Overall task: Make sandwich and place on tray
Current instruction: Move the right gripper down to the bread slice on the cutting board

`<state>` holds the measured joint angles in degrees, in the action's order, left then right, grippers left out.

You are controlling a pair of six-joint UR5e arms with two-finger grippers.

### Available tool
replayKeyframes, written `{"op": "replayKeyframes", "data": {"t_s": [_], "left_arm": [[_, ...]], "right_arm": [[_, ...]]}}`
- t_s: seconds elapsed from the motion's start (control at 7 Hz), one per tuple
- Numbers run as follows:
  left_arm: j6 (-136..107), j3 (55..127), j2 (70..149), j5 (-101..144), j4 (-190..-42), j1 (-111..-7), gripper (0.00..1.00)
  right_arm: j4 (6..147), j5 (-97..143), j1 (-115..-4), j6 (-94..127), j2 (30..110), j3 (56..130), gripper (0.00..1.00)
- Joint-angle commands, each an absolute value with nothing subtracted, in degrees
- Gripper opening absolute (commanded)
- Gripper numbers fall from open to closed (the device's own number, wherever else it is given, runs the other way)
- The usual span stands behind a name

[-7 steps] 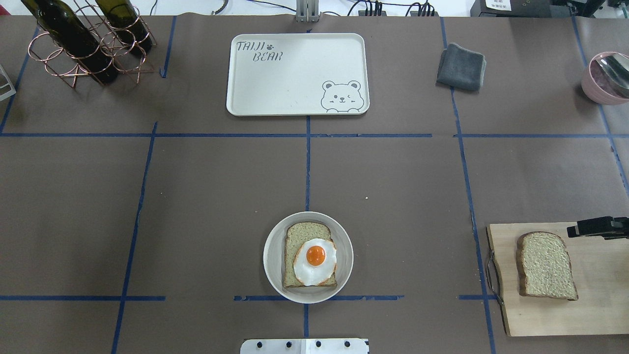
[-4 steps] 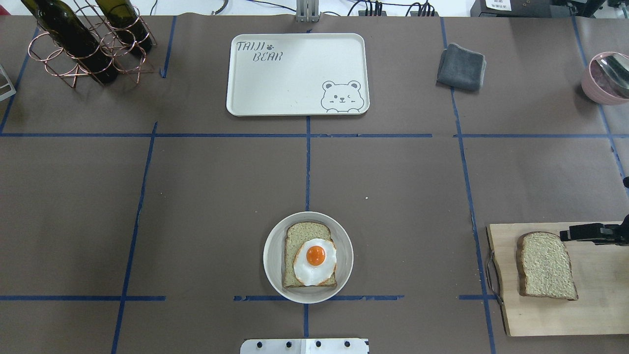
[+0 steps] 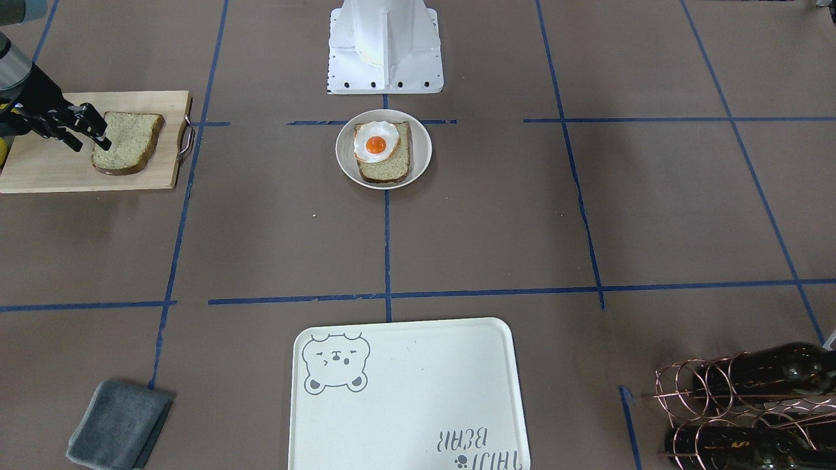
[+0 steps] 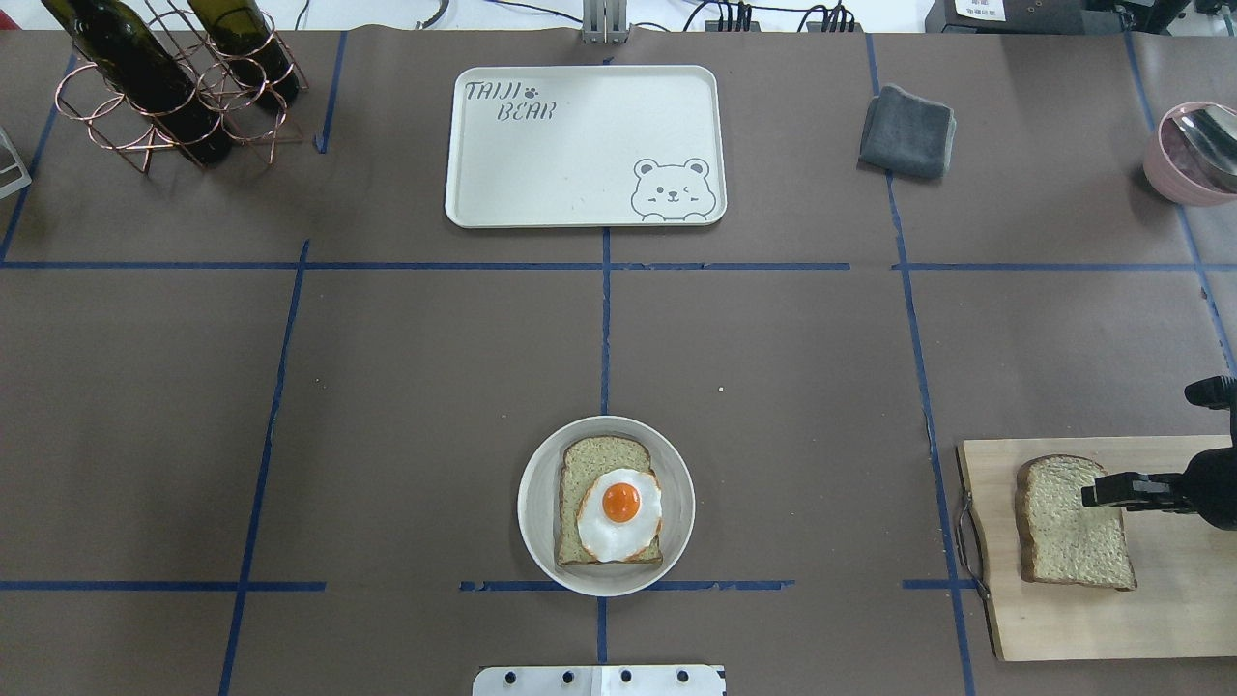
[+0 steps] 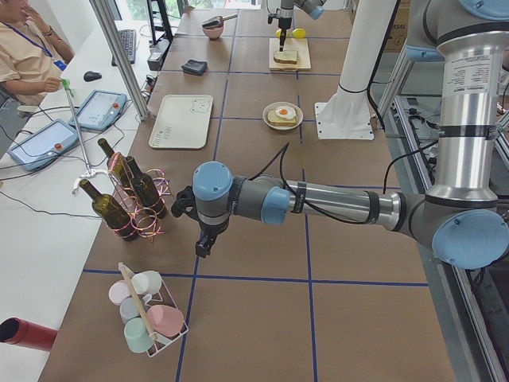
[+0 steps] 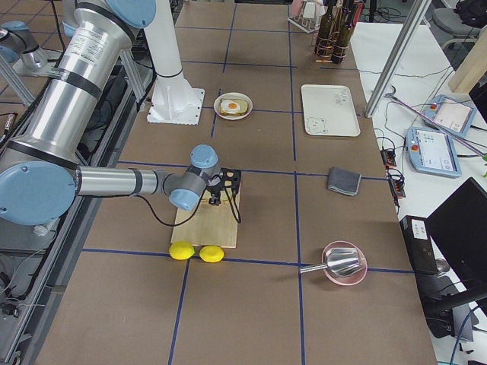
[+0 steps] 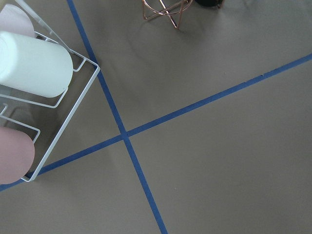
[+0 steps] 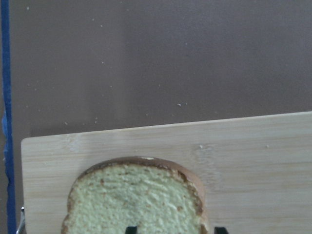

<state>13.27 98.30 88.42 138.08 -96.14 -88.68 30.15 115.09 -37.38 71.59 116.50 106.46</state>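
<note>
On the cutting board [image 4: 1189, 619] at the robot's right, the right gripper [image 4: 1089, 494] hangs spread over a bread slice [image 4: 1068, 541]. The egg-topped slice [image 4: 591, 456] sits on the plate [image 4: 533, 503], the tray [image 4: 580, 145] far beyond. The left gripper [image 5: 202, 248]: open and empty.

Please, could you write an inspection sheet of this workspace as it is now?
Surface: brown-papered table, blue tape grid.
Job's things: egg on bread slice on plate; second slice on cutting board; tray holds nothing.
Clutter: grey cloth, bottles in wire rack, pink bowl, two lemons, cups.
Claws: right claw open over second slice; left claw above table near bottles, wide open.
Cables: cable looped along left arm; cable bundle at far edge.
Surroundings: seated person beside tablets.
</note>
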Motion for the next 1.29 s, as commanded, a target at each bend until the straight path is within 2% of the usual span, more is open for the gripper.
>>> {"op": "replayKeyframes", "data": {"t_s": [0.0, 0.43, 0.57, 0.71, 1.14], "left_arm": [[13.3, 98.3, 88.4, 138.1, -96.2, -88.7, 1.00], [13.3, 98.5, 88.4, 138.1, -96.2, -88.7, 1.00], [13.3, 98.5, 88.4, 138.1, -96.2, -88.7, 1.00], [13.3, 98.4, 88.4, 138.1, -96.2, -88.7, 1.00], [13.3, 98.2, 88.4, 138.1, -96.2, -88.7, 1.00]], "right_arm": [[23.6, 115.0, -36.8, 71.7, 117.5, 103.1, 0.49], [21.1, 115.2, -36.9, 72.2, 117.4, 101.3, 0.42], [21.1, 115.4, -36.8, 72.8, 117.1, 101.6, 0.31], [21.1, 115.4, -36.8, 72.9, 117.0, 101.7, 0.00], [20.4, 116.3, -37.0, 72.9, 117.0, 102.6, 0.00]]}}
